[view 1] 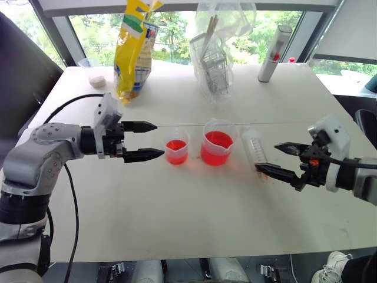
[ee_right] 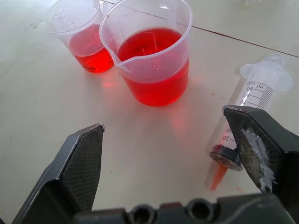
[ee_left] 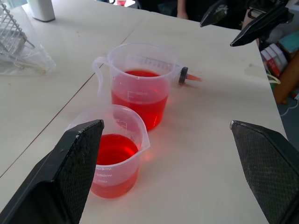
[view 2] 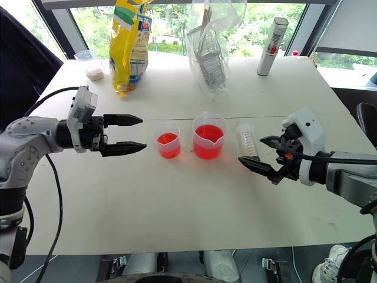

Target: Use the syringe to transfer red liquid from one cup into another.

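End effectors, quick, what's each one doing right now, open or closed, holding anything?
Left end effector: open, holding nothing.
Right end effector: open, holding nothing, close to the syringe.

Syringe (ee_right: 254,100): right wrist view, the near finger (ee_right: 261,149) covers part of the barrel by the tip end; low gradations partly hidden. In the left wrist view the larger cup (ee_left: 140,84) sits in front of most of the barrel, which shows only through its clear wall, with the tip poking out past it. Printed marks on the smaller cup (ee_left: 114,154) too small to read. Yellow bag (view 1: 134,47) and clear plastic bag (view 1: 221,41) both cut off by the top edge in the head views. Label on the white bottle (view 1: 274,53) unreadable. A shoe (view 1: 334,266) is clipped at the bottom corner.
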Motion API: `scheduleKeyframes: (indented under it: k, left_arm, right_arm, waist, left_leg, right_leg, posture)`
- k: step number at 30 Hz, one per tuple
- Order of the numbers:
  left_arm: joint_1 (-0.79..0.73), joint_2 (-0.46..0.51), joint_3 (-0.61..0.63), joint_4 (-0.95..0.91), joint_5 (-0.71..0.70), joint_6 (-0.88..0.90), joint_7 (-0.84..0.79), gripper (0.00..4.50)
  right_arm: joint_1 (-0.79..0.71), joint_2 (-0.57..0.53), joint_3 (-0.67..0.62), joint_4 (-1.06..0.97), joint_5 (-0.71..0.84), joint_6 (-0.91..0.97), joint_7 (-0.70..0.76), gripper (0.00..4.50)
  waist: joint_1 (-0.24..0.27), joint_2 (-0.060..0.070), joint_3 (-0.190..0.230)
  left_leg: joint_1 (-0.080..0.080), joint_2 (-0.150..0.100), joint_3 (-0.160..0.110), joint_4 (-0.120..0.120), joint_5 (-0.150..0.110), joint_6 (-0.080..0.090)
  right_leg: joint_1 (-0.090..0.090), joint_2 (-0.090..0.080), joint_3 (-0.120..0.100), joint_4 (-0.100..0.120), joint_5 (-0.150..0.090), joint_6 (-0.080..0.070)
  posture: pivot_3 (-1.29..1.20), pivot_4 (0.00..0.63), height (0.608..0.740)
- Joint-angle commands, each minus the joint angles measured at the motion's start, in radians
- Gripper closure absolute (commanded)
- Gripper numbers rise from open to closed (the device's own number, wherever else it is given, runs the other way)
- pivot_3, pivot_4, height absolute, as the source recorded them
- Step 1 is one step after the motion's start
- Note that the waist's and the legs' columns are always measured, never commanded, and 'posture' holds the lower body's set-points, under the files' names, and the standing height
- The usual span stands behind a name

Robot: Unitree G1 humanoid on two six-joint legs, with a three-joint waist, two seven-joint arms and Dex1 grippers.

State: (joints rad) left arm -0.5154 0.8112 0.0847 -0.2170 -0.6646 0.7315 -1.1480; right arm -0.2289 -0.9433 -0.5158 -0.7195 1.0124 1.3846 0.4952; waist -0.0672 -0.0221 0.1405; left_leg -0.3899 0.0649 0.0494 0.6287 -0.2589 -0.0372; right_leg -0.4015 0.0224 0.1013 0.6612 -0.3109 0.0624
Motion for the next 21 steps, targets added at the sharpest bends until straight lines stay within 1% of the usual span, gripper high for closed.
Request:
scheduleKeyframes:
  k: [1, 10, 16, 21]
  left_arm:
    - [-0.019, -0.01, 0.01, -0.006, -0.013, -0.01, 0.011, 0.0]
    - [-0.021, -0.022, 0.015, -0.01, -0.018, -0.011, 0.022, 0.0]
    - [-0.011, -0.028, 0.006, -0.017, -0.008, -0.024, 0.021, 0.0]
    - [-0.009, -0.036, 0.006, -0.022, -0.006, -0.029, 0.029, 0.0]
  right_arm:
    - [-0.011, -0.022, -0.011, -0.005, 0.023, -0.012, -0.01, 0.07]
    - [-0.013, -0.04, -0.011, 0.008, 0.044, -0.013, -0.032, 0.07]
    - [-0.027, -0.069, 0.016, 0.033, 0.035, -0.009, -0.04, 0.07]
    - [-0.085, -0.102, 0.061, 0.11, 0.014, 0.009, -0.054, 0.07]
  waist:
    - [0.0, 0.0, 0.0]
    - [0.0, 0.0, 0.0]
    - [0.0, 0.0, 0.0]
    - [0.0, 0.0, 0.0]
  left_leg:
    - [0.0, 0.0, 0.0, 0.0, 0.0, 0.0]
    - [0.0, 0.0, 0.0, 0.0, 0.0, 0.0]
    - [0.0, 0.0, 0.0, 0.0, 0.0, 0.0]
    - [0.0, 0.0, 0.0, 0.0, 0.0, 0.0]
  right_leg:
    - [0.0, 0.0, 0.0, 0.0, 0.0, 0.0]
    - [0.0, 0.0, 0.0, 0.0, 0.0, 0.0]
    - [0.0, 0.0, 0.0, 0.0, 0.0, 0.0]
    - [0.0, 0.0, 0.0, 0.0, 0.0, 0.0]
  posture:
    - [0.0, 0.15, 0.739]
    - [0.0, 0.15, 0.739]
    - [0.0, 0.15, 0.739]
    - [0.0, 0.15, 0.739]
